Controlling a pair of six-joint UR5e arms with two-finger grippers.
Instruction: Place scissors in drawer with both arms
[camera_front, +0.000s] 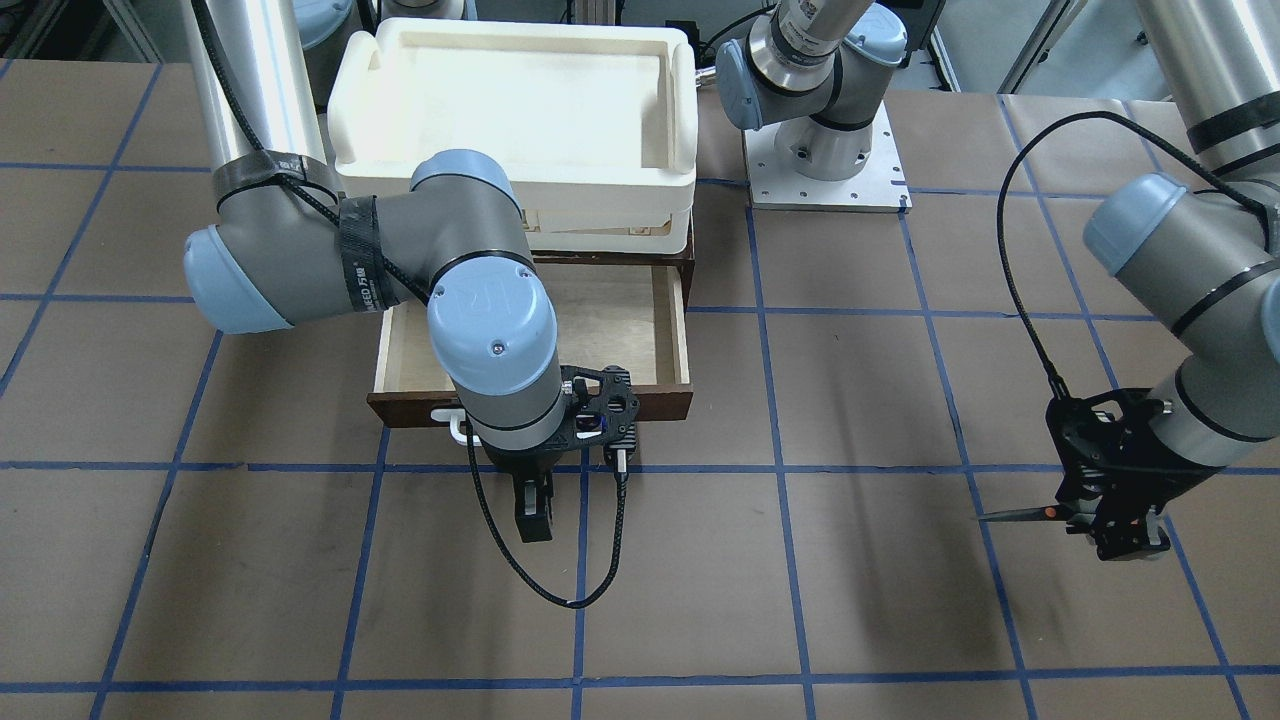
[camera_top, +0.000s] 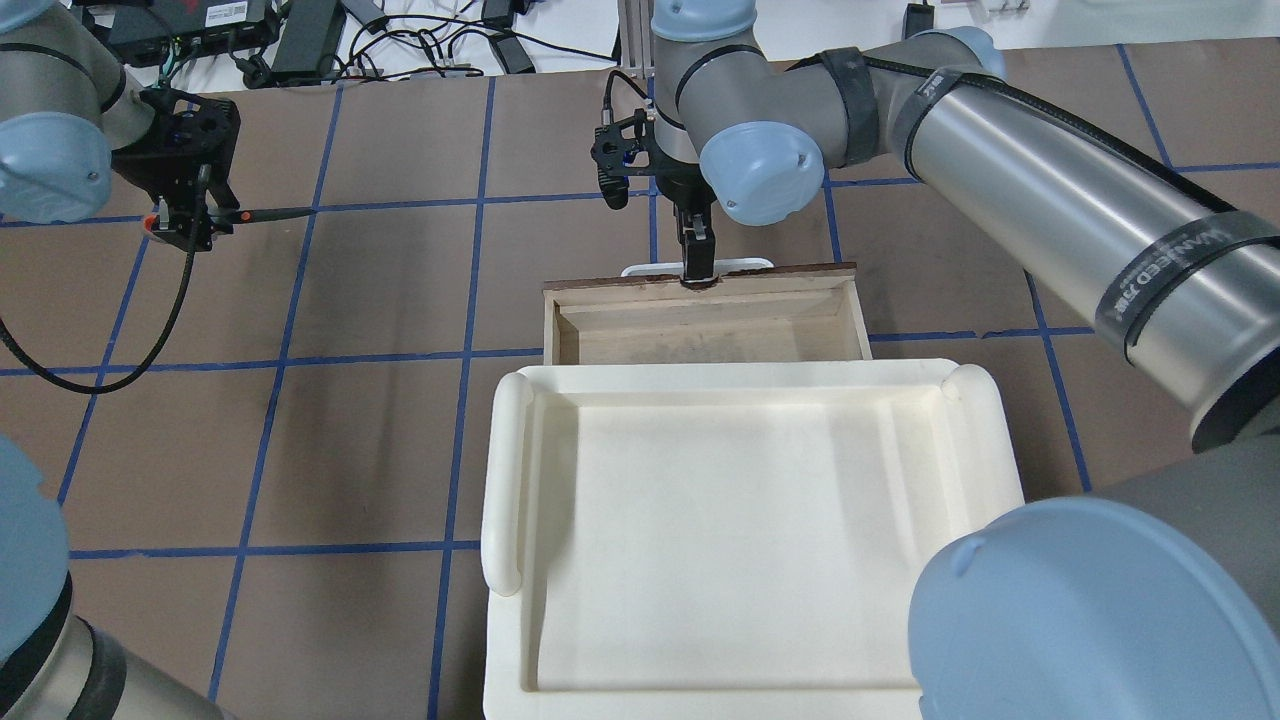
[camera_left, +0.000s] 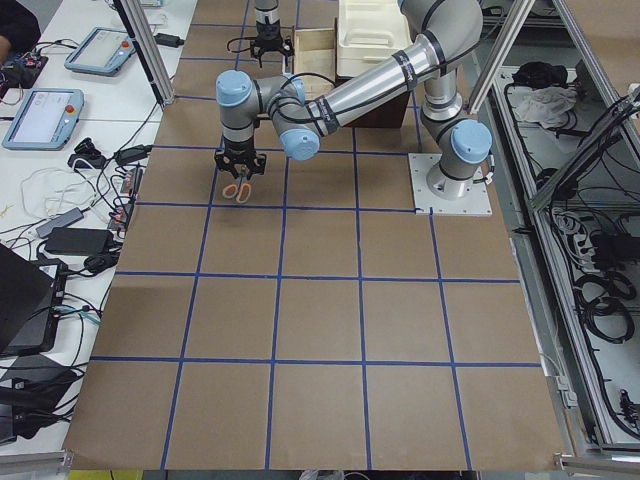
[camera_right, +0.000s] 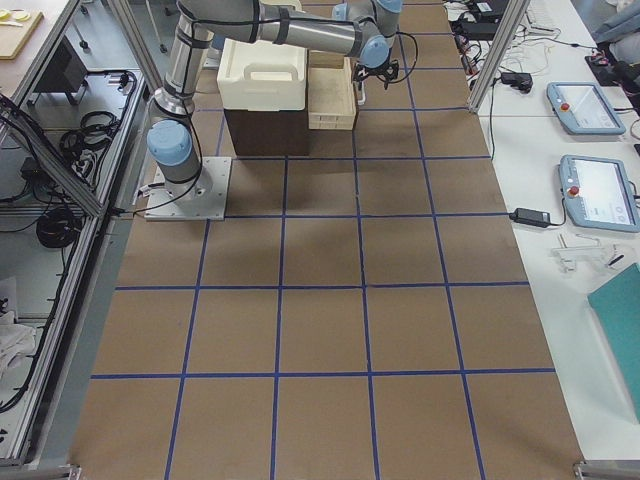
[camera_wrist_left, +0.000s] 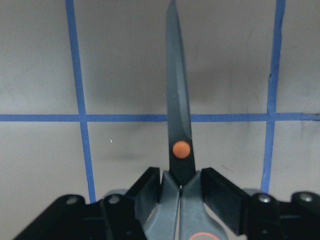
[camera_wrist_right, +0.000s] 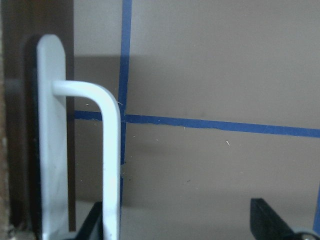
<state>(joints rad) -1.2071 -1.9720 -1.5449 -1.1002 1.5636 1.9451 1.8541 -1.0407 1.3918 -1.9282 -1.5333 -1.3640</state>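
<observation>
The scissors are held by my left gripper, which is shut on their grey handles above the table, far from the drawer. The blades are closed and point level towards the drawer side. In the left wrist view the scissors show their orange pivot dot just beyond the gripper. The dark brown drawer stands pulled open with a bare pale inside. My right gripper is open at the white bar handle, which lies close to one finger.
A cream-white plastic bin sits on top of the cabinet behind the open drawer. The left arm's base plate is bolted beside it. A black cable loops down from the right wrist. The brown table carries blue tape lines.
</observation>
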